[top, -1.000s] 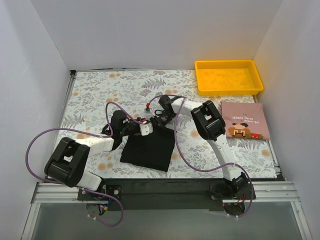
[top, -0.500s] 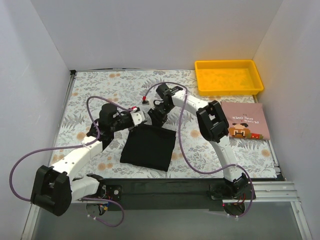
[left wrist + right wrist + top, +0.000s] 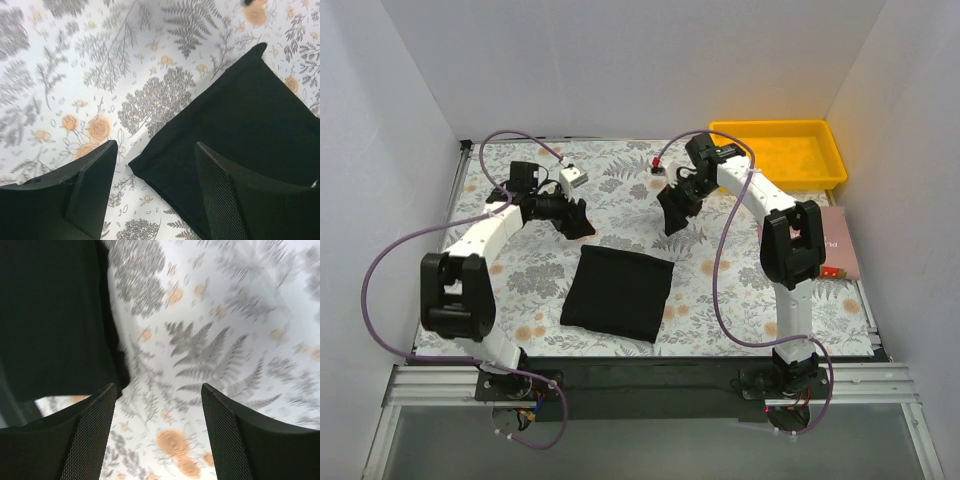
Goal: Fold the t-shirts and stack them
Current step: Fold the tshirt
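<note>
We see the black t-shirt [image 3: 618, 292] folded on the table [image 3: 500, 290] — left claw [image 3: 578, 224] and right claw [image 3: 671, 220] both wide, empty, past its far edge.

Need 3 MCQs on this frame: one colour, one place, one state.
1. Colour of the rectangular plastic tray? A blue; B yellow; C red.
2. Where is the folded black fabric t-shirt? A in that tray; B on the floral tablecloth between the arms; C on the floor.
3. Left gripper and right gripper? A both clamped on the shirt; B one open, one shut; C both open, empty.
B, tray is bright yellow; B, shirt lies flat mid-table; C, wrist views show both spread wide, nothing gripped.
</note>
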Controlling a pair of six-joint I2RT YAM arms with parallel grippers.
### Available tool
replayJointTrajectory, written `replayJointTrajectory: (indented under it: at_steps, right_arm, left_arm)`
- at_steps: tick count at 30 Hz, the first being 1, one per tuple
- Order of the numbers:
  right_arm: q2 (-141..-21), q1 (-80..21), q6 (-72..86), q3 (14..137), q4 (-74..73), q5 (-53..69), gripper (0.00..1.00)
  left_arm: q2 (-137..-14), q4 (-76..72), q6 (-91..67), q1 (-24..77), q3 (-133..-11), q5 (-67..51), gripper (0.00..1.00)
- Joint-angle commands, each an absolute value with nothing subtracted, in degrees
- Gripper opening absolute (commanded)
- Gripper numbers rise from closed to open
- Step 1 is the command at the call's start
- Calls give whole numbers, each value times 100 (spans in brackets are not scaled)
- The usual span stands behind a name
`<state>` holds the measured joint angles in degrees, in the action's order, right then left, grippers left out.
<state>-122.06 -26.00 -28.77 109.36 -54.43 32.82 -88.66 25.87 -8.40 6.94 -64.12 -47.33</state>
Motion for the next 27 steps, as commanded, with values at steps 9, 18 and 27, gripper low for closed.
replayJointTrajectory:
  at_steps: [9, 18, 27]
  right_arm:
    - [-12067, -2646, -2813, 9598, -5950, 4227, 78]
    - [-12577, -2786, -2813, 9703, -5906, 4131, 37]
    - [-13007, -2646, -2663, 10456, -5625, 3174, 1]
  left_arm:
    - [-10589, 4324, -606, 589, -7584, -5001, 72]
    - [-11065, 4658, -361, 589, -7647, -4825, 58]
    - [-11285, 4159, -860, 536, -7690, -4510, 0]
